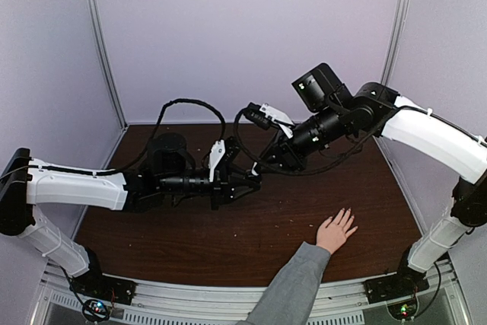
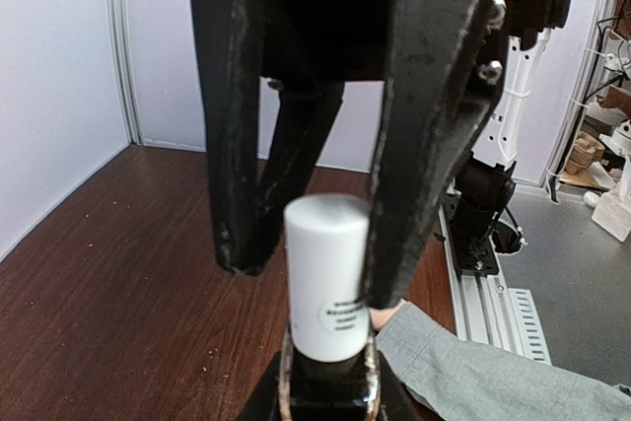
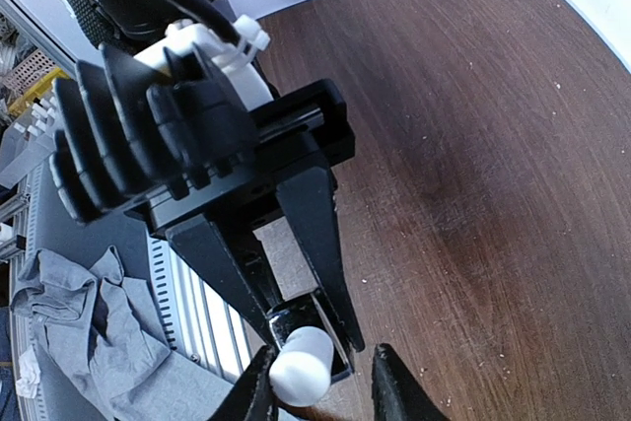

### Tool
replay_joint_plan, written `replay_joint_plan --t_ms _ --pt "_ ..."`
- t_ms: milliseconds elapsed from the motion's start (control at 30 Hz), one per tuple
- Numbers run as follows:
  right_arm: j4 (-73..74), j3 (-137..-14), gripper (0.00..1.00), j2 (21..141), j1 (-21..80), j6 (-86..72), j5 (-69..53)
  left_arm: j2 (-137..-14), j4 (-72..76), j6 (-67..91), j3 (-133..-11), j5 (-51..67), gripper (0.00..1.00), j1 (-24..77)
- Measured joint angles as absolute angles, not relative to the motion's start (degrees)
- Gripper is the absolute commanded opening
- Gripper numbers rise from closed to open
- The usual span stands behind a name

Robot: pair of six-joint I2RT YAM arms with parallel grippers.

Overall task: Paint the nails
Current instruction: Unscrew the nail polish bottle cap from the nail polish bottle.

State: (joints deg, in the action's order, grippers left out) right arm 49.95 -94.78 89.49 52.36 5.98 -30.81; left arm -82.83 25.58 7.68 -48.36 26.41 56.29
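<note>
A light-skinned hand (image 1: 335,231) with a grey sleeve (image 1: 293,283) lies flat on the brown table, fingers spread. Its nails (image 1: 347,214) are tiny pale tips pointing away from me. Mid-table, well left of the hand, my left gripper (image 1: 255,182) is shut on the dark glass body of a polish bottle (image 2: 326,391). The bottle's white cap (image 2: 325,278) sticks out between the fingers of my right gripper (image 3: 322,360). That gripper is open. One of its fingers (image 3: 258,386) touches the cap (image 3: 301,367), and a gap shows at the other. In both wrist views the nails are hidden.
An aluminium rail (image 1: 228,294) runs along the near table edge, with the arm bases at its ends. Black cables (image 1: 190,103) loop above the back of the table. White walls close in the back and both sides.
</note>
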Motion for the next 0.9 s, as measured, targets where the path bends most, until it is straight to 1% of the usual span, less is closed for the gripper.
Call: replay_joint_plan --t_ms 100,200,267,400,767,867,900 --pt "49.9 -94.8 0.22 89.5 52.4 5.8 -30.8 -82.8 25.6 7.8 -48.4 26.3 0.00 56.3" --pt "49.9 -94.8 0.20 89.5 52.4 5.6 -30.9 -82.8 25.6 7.9 -48.4 26.2 0.00 56.3" --pt "49.9 -94.8 0.20 89.5 52.4 5.7 -30.9 -82.8 25.6 7.9 -48.4 26.1 0.00 56.3" --pt "49.9 -94.8 0.25 89.5 52.4 5.6 -31.1 -82.8 25.5 7.9 -48.4 26.0 0.00 56.3" --pt "49.9 -94.8 0.22 89.5 52.4 5.6 -31.2 -83.1 25.4 7.9 -49.4 26.0 0.00 56.3" --pt "49.9 -94.8 0.28 89.5 52.4 5.5 -31.2 -83.5 25.4 8.0 -49.4 26.0 0.00 56.3" --pt "49.9 -94.8 0.28 89.5 52.4 5.4 -31.2 -83.7 25.4 8.0 -49.4 26.0 0.00 56.3"
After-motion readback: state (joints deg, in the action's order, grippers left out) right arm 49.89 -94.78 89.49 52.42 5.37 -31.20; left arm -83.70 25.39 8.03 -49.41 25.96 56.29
